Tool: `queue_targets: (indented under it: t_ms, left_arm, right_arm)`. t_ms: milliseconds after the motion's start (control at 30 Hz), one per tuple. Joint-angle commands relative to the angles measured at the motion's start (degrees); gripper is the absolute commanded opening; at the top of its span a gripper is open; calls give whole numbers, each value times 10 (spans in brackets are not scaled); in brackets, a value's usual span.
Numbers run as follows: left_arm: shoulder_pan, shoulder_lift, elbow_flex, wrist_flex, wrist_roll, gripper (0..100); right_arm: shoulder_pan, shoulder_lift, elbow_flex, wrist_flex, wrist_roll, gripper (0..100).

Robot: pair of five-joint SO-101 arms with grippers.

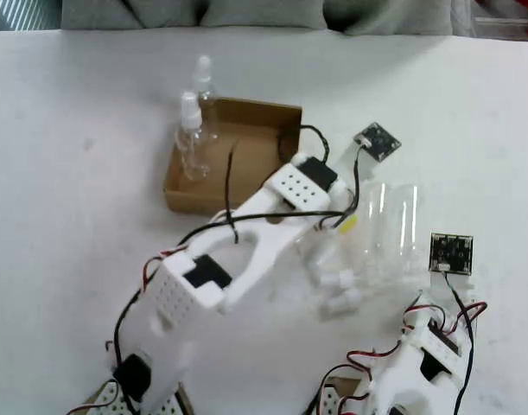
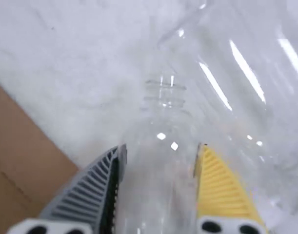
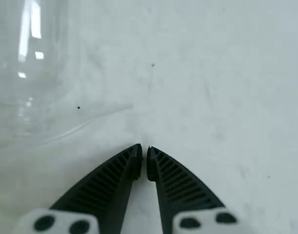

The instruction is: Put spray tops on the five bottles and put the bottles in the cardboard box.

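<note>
Cardboard box [image 1: 246,164]: sits on the table [image 1: 65,225] at about 10 o'clock from the table's centre, open side up. Contents: two capped bottles [image 1: 192,143], clear, each with a white spray top fitted. Both stand upright along the box's 9 o'clock wall, one closer to the 12 o'clock corner. The rest of the box floor shows bare cardboard.

Left gripper [image 2: 158,152]: just past the box's 3 o'clock edge. Its grey and yellow fingers pinch an uncapped bottle [image 2: 162,122] from either side, below the shoulder. The threaded neck is bare and points away from the wrist.

Loose bottles [image 1: 393,220]: clear, lying side by side on the table at 3 o'clock of the left gripper, outside the box. Whether they touch the held bottle cannot be told.

Loose spray tops [image 1: 337,280]: white, lying on the table at about 7 o'clock of the loose bottles.

Right gripper [image 3: 144,155]: low over bare table at roughly 5 o'clock from centre, black fingers pressed nearly tip to tip, holding nothing. A clear bottle wall lies near it.
</note>
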Motion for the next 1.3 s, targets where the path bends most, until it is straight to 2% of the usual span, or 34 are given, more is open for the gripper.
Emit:
queue_targets:
  t_ms: [0, 267, 400, 533, 633, 767, 867, 1067, 1267]
  left_arm:
    - [8, -88, -5, 46, -4, 24]
    - [5, -180, -5, 178, -4, 24]
    - [1, -229, -4, 274, -8, 24]
    - [-49, -279, 9, 350, -8, 21]
    - [-124, -335, 88, 339, -23, 21]
    - [-227, -426, 211, 312, -126, 21]
    - [-312, -496, 305, 276, -171, 21]
    - [-464, -605, 498, 150, -216, 23]
    - [-560, -663, 655, 12, -216, 24]
  right_arm:
    - [2, -6, 3, 1, 4, 17]
    - [2, -6, 3, 1, 4, 17]
    - [2, -6, 3, 1, 4, 17]
    - [2, -6, 3, 1, 4, 17]
    - [2, -6, 3, 1, 4, 17]
    - [2, -6, 3, 1, 4, 17]
    - [2, -6, 4, 1, 4, 17]
    - [2, -6, 4, 1, 4, 19]
    - [2, -6, 4, 1, 4, 19]
